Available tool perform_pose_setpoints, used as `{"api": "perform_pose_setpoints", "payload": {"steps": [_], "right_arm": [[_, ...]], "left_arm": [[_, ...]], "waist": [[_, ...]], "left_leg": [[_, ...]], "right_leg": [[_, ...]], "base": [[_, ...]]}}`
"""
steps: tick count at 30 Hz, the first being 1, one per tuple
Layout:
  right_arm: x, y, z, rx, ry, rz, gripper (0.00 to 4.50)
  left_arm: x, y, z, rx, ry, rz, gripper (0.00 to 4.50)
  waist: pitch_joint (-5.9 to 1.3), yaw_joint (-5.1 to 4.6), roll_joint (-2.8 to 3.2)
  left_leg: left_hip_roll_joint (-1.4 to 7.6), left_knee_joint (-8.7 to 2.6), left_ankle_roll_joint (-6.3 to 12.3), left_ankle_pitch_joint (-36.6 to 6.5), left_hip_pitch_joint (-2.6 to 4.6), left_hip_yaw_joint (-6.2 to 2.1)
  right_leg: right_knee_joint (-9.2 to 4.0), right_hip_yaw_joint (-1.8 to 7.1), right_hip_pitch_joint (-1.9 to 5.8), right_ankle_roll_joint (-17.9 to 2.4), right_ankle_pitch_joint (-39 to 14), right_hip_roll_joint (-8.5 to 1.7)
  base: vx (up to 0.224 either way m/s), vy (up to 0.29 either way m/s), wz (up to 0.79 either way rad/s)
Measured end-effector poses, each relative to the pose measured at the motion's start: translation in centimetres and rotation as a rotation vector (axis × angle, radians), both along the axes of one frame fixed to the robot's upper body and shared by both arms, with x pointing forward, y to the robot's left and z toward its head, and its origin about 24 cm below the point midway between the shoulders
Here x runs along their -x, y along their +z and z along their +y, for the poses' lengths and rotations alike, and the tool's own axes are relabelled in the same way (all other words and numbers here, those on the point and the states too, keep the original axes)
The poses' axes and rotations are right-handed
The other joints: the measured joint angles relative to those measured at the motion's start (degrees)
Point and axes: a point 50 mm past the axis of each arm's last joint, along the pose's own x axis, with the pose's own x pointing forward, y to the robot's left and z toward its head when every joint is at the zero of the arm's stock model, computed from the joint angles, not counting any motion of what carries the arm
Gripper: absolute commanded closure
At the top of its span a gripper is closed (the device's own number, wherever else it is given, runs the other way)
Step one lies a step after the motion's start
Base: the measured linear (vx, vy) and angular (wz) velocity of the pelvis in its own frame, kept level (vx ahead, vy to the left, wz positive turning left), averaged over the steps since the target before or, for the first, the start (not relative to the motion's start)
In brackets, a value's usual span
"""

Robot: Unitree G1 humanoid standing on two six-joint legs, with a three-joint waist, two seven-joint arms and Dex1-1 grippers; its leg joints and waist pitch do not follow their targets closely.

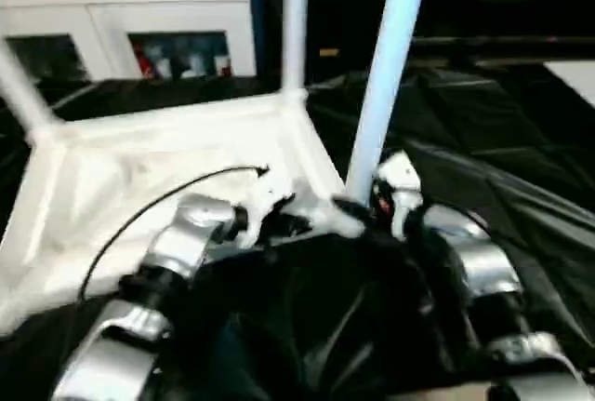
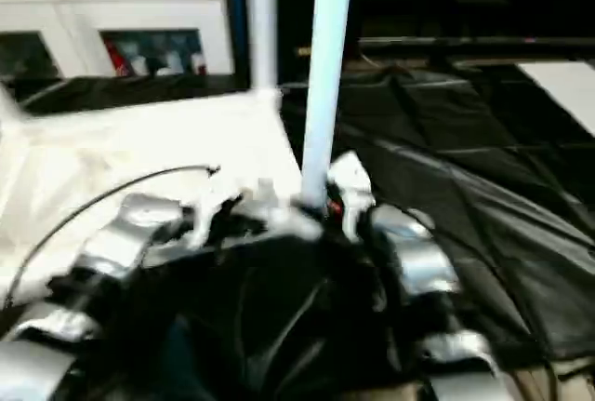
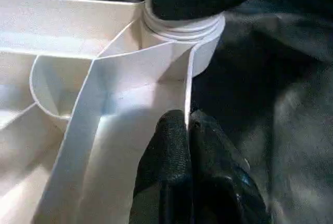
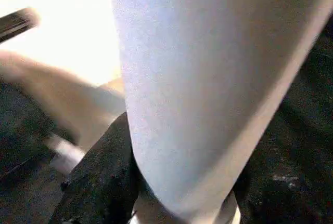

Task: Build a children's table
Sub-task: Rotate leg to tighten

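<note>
The children's table lies upside down on a black cloth, and its white tabletop (image 1: 139, 168) shows its ribbed underside (image 3: 57, 130). A leg (image 1: 296, 20) stands upright in the far corner socket, and another (image 1: 19, 94) rises at the far left. A third leg (image 1: 386, 75) stands in the near corner socket (image 3: 182, 31). My right gripper (image 1: 367, 210) is shut around this leg's base, one black finger (image 4: 99, 182) on each side of it. My left gripper (image 3: 187, 130) pinches the tabletop's thin rim wall just beside that socket.
A white cabinet (image 1: 121, 10) with glass doors stands at the back left. The black cloth (image 1: 483, 140) spreads wrinkled to the right and front. A thin black cable (image 1: 158, 201) arcs over my left forearm. A pale floor patch (image 1: 572, 75) shows at the far right.
</note>
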Motion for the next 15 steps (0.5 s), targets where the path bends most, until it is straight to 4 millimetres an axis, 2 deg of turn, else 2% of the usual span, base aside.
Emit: {"api": "perform_pose_setpoints", "payload": {"steps": [3,7,9,11,15], "right_arm": [[-0.8,-0.1,0.7,-0.006,-0.152,-0.003,2.50],[-1.3,-0.1,1.3,0.007,-0.249,-0.022,2.50],[-1.3,-0.1,1.3,0.006,-0.248,-0.030,1.81],[-1.2,-0.1,1.4,-0.001,-0.236,-0.033,1.81],[-0.9,0.0,1.3,-0.011,-0.183,-0.034,1.31]], "left_arm": [[-0.3,-0.2,-1.2,0.016,0.086,-0.010,4.50],[-0.4,-0.2,-2.0,0.017,0.132,-0.024,4.50],[-0.4,-0.1,-2.1,0.018,0.132,-0.025,4.50],[-0.4,-0.1,-2.1,0.018,0.127,-0.026,4.50],[-0.2,-0.1,-1.8,0.014,0.098,-0.029,4.50]], "waist": [[0.00,-0.04,-0.01],[-0.01,0.08,0.01],[-0.01,0.12,0.02],[-0.01,0.12,0.02],[-0.02,0.09,0.04]], "left_leg": [[-0.01,-0.01,0.00,0.00,0.00,-0.03],[-0.04,-0.03,0.00,0.00,-0.02,-0.03],[-0.04,-0.03,0.00,0.00,-0.03,-0.03],[-0.04,-0.04,0.00,0.00,-0.04,-0.03],[-0.04,-0.15,0.00,0.00,-0.07,-0.03]], "right_leg": [[-0.01,-0.01,-0.02,0.01,0.00,0.00],[-0.02,0.00,-0.02,0.01,0.00,0.00],[-0.01,0.01,-0.02,0.02,0.01,0.00],[-0.01,0.01,-0.02,0.02,0.02,0.00],[0.01,0.01,-0.03,0.02,0.03,0.01]], "base": [[0.000,0.000,0.00],[0.000,0.000,0.00],[0.000,0.000,0.00],[0.000,0.000,0.00],[0.000,0.000,0.00]]}}
